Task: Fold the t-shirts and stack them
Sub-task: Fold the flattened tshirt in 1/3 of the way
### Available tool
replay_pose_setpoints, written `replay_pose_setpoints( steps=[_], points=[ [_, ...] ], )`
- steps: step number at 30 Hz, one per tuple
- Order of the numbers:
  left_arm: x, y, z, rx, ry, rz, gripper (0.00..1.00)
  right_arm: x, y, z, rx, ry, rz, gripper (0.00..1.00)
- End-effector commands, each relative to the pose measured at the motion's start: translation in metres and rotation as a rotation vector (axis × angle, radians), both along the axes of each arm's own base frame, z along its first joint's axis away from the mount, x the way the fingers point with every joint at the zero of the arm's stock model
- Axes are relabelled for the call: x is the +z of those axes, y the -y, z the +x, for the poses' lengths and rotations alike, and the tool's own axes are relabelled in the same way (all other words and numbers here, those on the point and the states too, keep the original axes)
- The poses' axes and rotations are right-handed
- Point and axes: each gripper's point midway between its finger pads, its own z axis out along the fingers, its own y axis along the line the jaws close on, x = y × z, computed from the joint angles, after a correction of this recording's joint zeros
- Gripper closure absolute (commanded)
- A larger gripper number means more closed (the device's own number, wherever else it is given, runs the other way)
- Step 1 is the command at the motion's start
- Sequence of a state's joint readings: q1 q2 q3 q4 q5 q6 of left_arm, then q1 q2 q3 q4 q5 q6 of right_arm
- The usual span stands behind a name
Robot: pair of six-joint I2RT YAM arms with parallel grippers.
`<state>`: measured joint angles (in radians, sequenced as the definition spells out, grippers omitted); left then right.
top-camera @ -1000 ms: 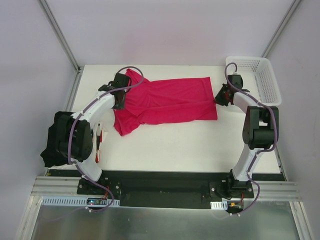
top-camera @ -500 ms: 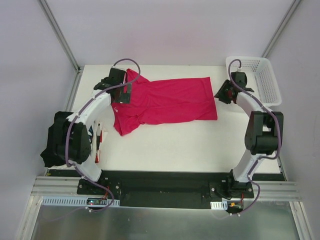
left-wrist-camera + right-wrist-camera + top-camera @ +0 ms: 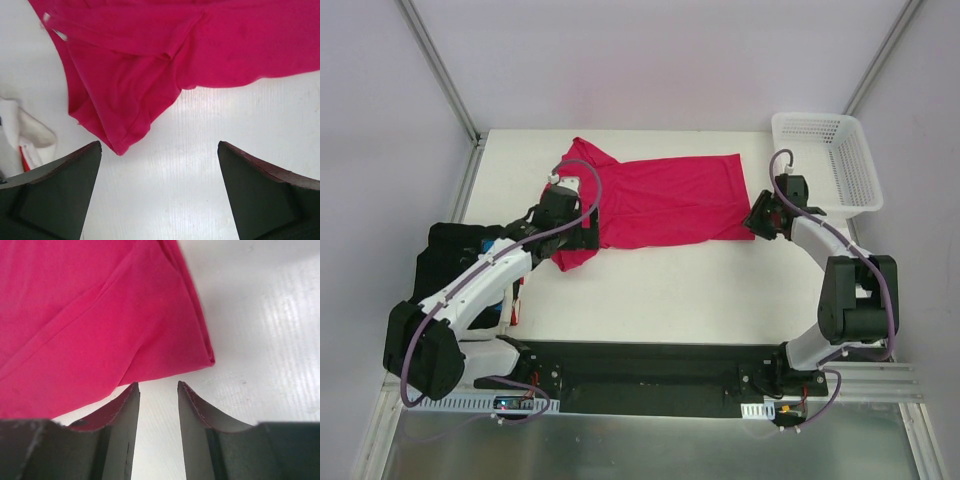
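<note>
A crimson-pink t-shirt (image 3: pixel 665 200) lies spread across the back of the white table, collar end to the left. My left gripper (image 3: pixel 572 228) hovers over its near-left sleeve. In the left wrist view the left gripper (image 3: pixel 159 146) stands wide open over bare table, with the sleeve tip (image 3: pixel 120 142) just ahead. My right gripper (image 3: pixel 757 218) is at the shirt's near-right corner. Seen from its wrist, the right gripper (image 3: pixel 158 385) is open by a narrow gap with nothing in it, just short of the folded hem (image 3: pixel 200 350). A black t-shirt (image 3: pixel 440 265) hangs over the left table edge.
A white lattice basket (image 3: pixel 840 160) stands at the back right, close behind the right arm. White and red cloth edges (image 3: pixel 517 290) lie beside the black heap under the left arm, and white cloth (image 3: pixel 25 135) shows at the left of the left wrist view.
Both grippers opened. The left one left the shirt's collar end and came nearer, to the lower sleeve. The right one moved nearer along the shirt's right edge to its corner.
</note>
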<state>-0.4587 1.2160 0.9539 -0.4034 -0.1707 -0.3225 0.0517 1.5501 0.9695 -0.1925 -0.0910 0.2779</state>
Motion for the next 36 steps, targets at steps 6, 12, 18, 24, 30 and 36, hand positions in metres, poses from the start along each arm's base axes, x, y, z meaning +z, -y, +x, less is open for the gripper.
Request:
replay_pose_setpoints(
  steps=[6,12,18,24,30,36],
  points=[
    [-0.014,0.033,0.025,-0.016,0.022,-0.082,0.02,-0.012,-0.015,0.003,0.021,-0.025,0.009,0.6],
    [-0.02,0.039,0.029,-0.043,0.013,-0.076,0.03,-0.021,-0.008,-0.002,0.001,-0.05,-0.023,0.6],
    [-0.034,0.037,0.031,-0.055,-0.011,-0.038,0.03,-0.032,0.0,-0.004,-0.024,-0.105,-0.053,0.6],
    [-0.04,0.035,0.049,-0.049,-0.01,0.028,0.02,-0.037,0.003,0.003,-0.039,-0.121,-0.064,0.59],
    [-0.05,0.027,0.059,-0.048,-0.032,0.128,0.03,-0.036,0.013,0.006,-0.069,-0.121,-0.09,0.59],
    [-0.065,0.029,0.052,-0.086,-0.087,0.142,0.1,-0.041,0.023,0.007,-0.094,-0.137,-0.096,0.59]
  ],
)
